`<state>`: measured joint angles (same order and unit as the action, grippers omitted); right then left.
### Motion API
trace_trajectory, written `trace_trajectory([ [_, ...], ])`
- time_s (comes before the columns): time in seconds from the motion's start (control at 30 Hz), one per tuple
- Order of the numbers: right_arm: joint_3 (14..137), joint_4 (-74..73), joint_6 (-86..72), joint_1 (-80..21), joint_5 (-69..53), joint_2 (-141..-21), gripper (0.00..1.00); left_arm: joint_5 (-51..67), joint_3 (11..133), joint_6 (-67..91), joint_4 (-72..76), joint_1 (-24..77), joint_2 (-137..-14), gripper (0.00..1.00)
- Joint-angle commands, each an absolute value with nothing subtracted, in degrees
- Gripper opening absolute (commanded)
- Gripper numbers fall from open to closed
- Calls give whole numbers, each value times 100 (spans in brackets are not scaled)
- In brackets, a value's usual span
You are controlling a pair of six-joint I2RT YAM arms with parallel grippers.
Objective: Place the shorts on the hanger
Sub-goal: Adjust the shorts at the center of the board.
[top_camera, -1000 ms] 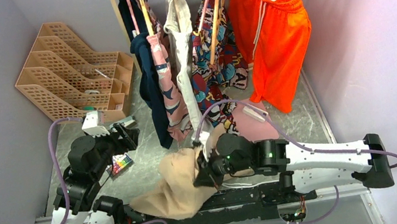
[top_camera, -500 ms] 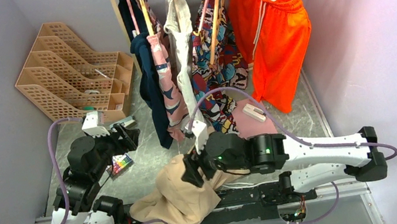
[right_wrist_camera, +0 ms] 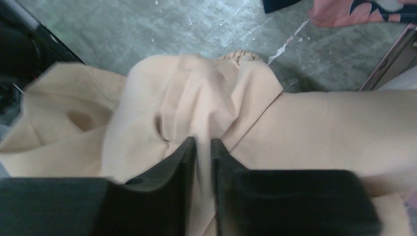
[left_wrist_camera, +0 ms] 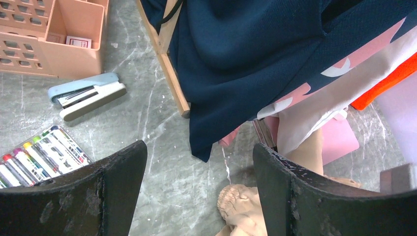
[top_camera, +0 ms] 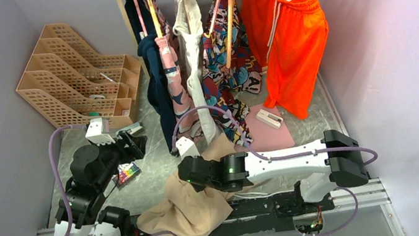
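Note:
The beige shorts (top_camera: 185, 204) lie bunched at the near edge of the table. My right gripper (top_camera: 190, 172) is shut on a fold of them, seen close in the right wrist view (right_wrist_camera: 203, 147), with the fabric (right_wrist_camera: 182, 98) spread ahead of the fingers. My left gripper (top_camera: 133, 143) is open and empty, left of the shorts. In the left wrist view (left_wrist_camera: 199, 196) the gathered waistband (left_wrist_camera: 241, 204) lies by its right finger. A slim orange-tan hanger (top_camera: 229, 21) hangs on the rack among patterned clothes. I cannot make out its lower bar.
Peach file trays (top_camera: 71, 70) stand at back left. A stapler (left_wrist_camera: 86, 96) and a marker set (left_wrist_camera: 42, 152) lie near my left gripper. Navy (left_wrist_camera: 246, 59), pink, white and bright orange (top_camera: 285, 31) garments hang from the wooden rack (left_wrist_camera: 169, 73). A pink board (top_camera: 272, 133) lies under them.
My right gripper has swung left and farther back, still holding the shorts, and the arm has stretched out. The shorts' top fold has sunk a little. The left arm has not moved.

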<state>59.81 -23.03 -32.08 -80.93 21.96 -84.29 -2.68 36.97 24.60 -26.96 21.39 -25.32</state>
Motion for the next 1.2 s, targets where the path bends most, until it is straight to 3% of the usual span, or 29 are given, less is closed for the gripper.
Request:
trace_trajectory([
  [0.0, 6093, -1951, -3060, -8101, 2795, -8057, 3, -137, 3695, 2382, -2536, 2162, -2478, 82],
  [0.13, 6197, -953, -2020, -8099, 2532, -7048, 0, -398, 3749, 2447, -2648, 2157, -2304, 82],
  [0.3, 6799, -621, -1018, -8101, 998, -6242, 0, -1105, 3755, 2623, -2820, 2153, -1693, 83],
  [0.53, 6068, -2062, -1888, -8099, 215, -5365, 0, -1405, 3686, 2683, -2817, 2151, -1179, 84],
  [0.57, 5739, -2307, -2224, -8095, 130, -5151, 5, -1380, 3697, 2681, -2834, 2153, -1209, 84],
  [0.6, 5412, -2485, -2550, -8096, -19, -4902, 16, -1353, 3710, 2674, -2846, 2151, -1260, 84],
  [0.63, 5186, -2664, -2834, -8101, -196, -4688, 36, -1335, 3717, 2672, -2847, 2153, -1302, 84],
  [0.67, 5042, -2897, -3124, -8102, -267, -4492, 50, -1322, 3724, 2672, -2849, 2153, -1346, 84],
  [0.73, 5025, -3269, -3547, -8100, -42, -4188, 69, -1287, 3722, 2659, -2832, 2153, -1422, 84],
  [0.9, 5439, -3615, -3443, -8096, 930, -4285, 75, -1173, 3700, 2615, -2770, 2069, -1527, 84],
  [1.17, 6245, -3028, -2513, -8146, 1739, -7050, 77, -1072, 3700, 2581, -2758, 2028, -1717, 84],
])
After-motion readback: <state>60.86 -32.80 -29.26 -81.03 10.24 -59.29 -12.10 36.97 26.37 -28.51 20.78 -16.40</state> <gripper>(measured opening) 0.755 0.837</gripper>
